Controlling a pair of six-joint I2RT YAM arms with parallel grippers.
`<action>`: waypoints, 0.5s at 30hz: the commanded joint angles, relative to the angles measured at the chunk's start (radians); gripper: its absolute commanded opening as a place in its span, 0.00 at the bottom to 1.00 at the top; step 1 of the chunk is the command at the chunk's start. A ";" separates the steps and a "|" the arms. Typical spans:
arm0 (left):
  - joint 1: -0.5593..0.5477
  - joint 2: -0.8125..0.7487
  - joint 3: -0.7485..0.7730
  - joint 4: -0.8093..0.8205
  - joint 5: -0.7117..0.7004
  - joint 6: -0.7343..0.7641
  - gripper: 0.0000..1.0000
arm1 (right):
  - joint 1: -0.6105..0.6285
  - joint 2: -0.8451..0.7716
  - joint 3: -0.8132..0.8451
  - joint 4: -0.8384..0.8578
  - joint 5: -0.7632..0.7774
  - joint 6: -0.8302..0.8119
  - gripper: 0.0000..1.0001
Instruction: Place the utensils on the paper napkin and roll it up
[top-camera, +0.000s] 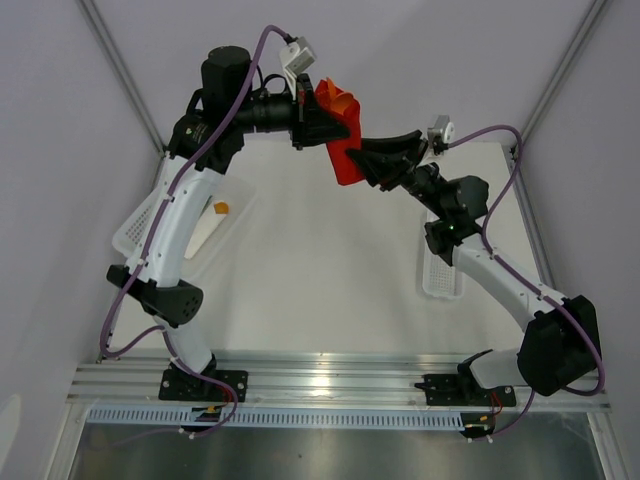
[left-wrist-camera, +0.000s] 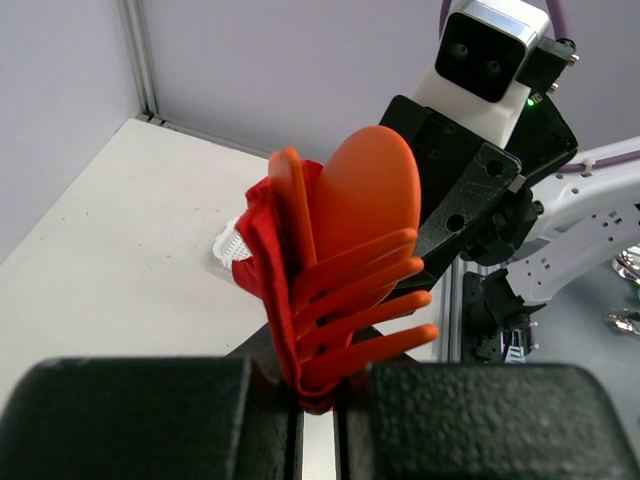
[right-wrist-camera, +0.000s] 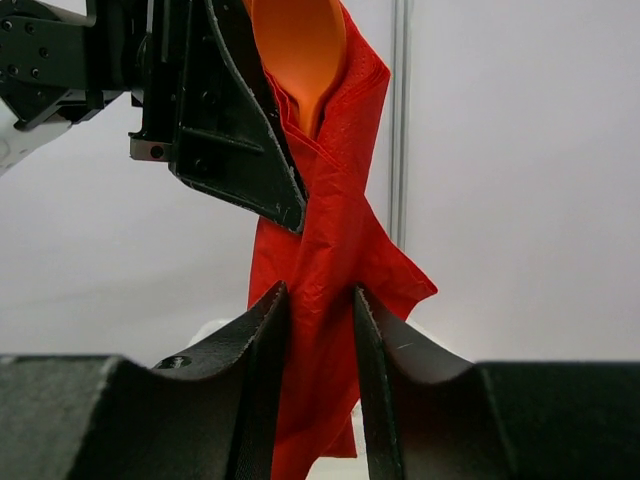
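The left gripper holds one bundle in the air over the far side of the table. The red paper napkin (top-camera: 345, 165) is wrapped loosely around the orange-red utensils (top-camera: 342, 103). In the left wrist view the left gripper (left-wrist-camera: 318, 398) is shut on the bundle's end, with napkin (left-wrist-camera: 262, 240), spoon bowl (left-wrist-camera: 365, 195) and fork tines (left-wrist-camera: 385, 300) sticking out. The left gripper (top-camera: 320, 118) grips from the left. The right gripper (top-camera: 368, 165) is opening lower down. In the right wrist view the right gripper (right-wrist-camera: 318, 300) is opening around the hanging napkin (right-wrist-camera: 330, 230) below the spoon (right-wrist-camera: 300, 45).
A white tray (top-camera: 150, 215) at the left holds a white piece and a small orange block (top-camera: 221, 208). A white perforated tray (top-camera: 441, 272) lies at the right under the right arm. An aluminium rail (top-camera: 330, 375) runs along the near edge.
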 joint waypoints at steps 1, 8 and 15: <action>-0.007 -0.005 0.015 0.005 0.073 0.034 0.01 | -0.006 -0.013 0.044 -0.017 -0.045 -0.020 0.36; -0.007 -0.005 0.008 -0.013 0.156 0.077 0.01 | -0.014 0.012 0.079 -0.036 -0.142 0.003 0.37; -0.007 -0.003 0.017 -0.008 0.207 0.108 0.01 | -0.017 0.058 0.159 -0.131 -0.297 -0.017 0.37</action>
